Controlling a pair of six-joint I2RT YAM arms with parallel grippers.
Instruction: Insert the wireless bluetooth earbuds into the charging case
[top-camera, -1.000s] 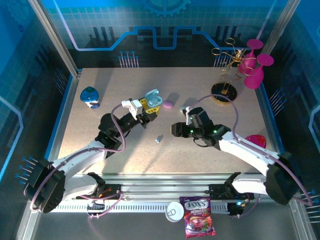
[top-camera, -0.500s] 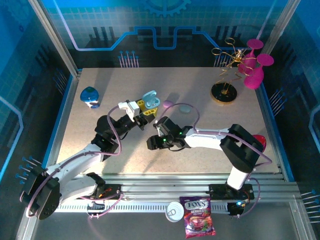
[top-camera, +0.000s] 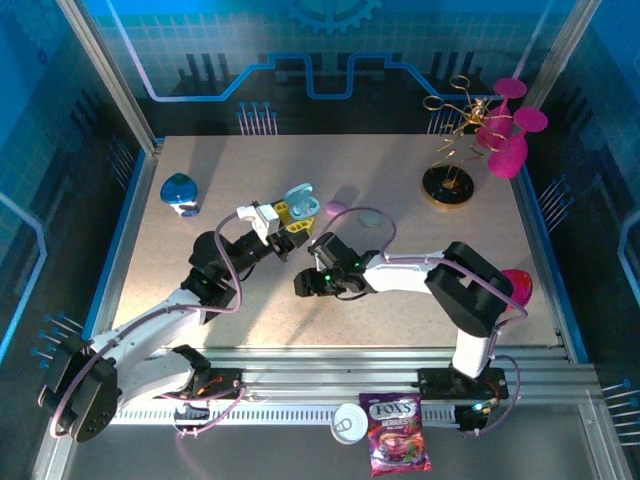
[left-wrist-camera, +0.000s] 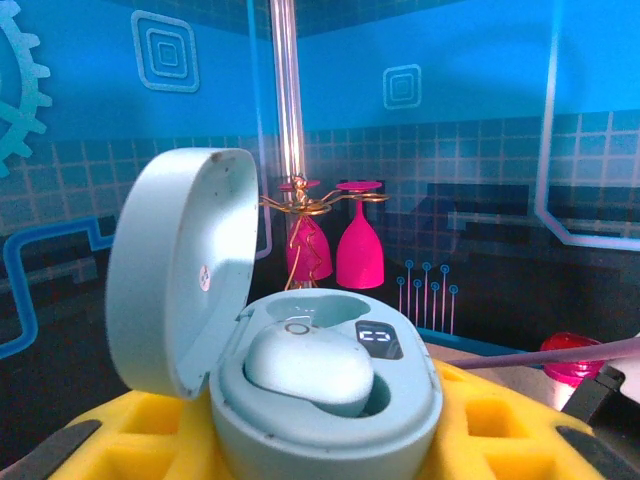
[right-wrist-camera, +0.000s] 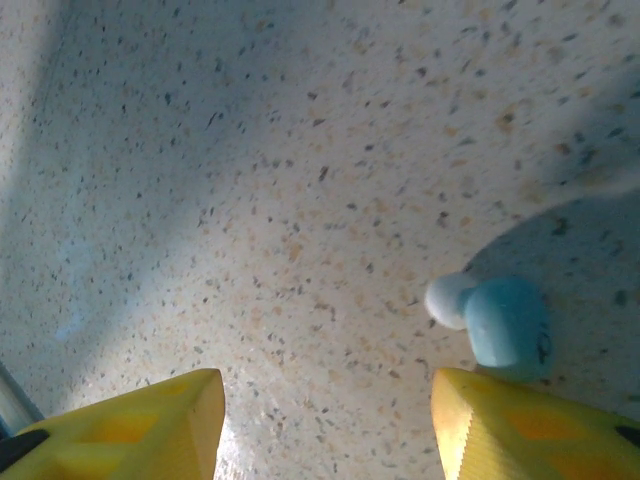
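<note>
**A:** Obs., nearest first: the right gripper (right-wrist-camera: 325, 425) is low over the table (right-wrist-camera: 300, 150), its yellow fingers spread with nothing between them. A loose earbud (right-wrist-camera: 497, 323) lies on the table just ahead of one finger, off the centre of the gap.

**B:** Then shift sideways until the earbud sits mid-gap before descending. It's small and rounded, so I'd judge a skewed pinch could squirt it out. Close gently across the stubby body.

**A:** Further out, the left gripper (top-camera: 289, 213) is clamped on the charging case (left-wrist-camera: 330, 430), held off the table with its lid (left-wrist-camera: 180, 270) hinged open. One seated earbud (left-wrist-camera: 308, 365) fills a pocket.

**B:** Where is the free pocket?

**A:** Can't make it out clearly from the left wrist view.

**B:** Keep the case level and confirm the pocket before bringing the second bud over.
</note>
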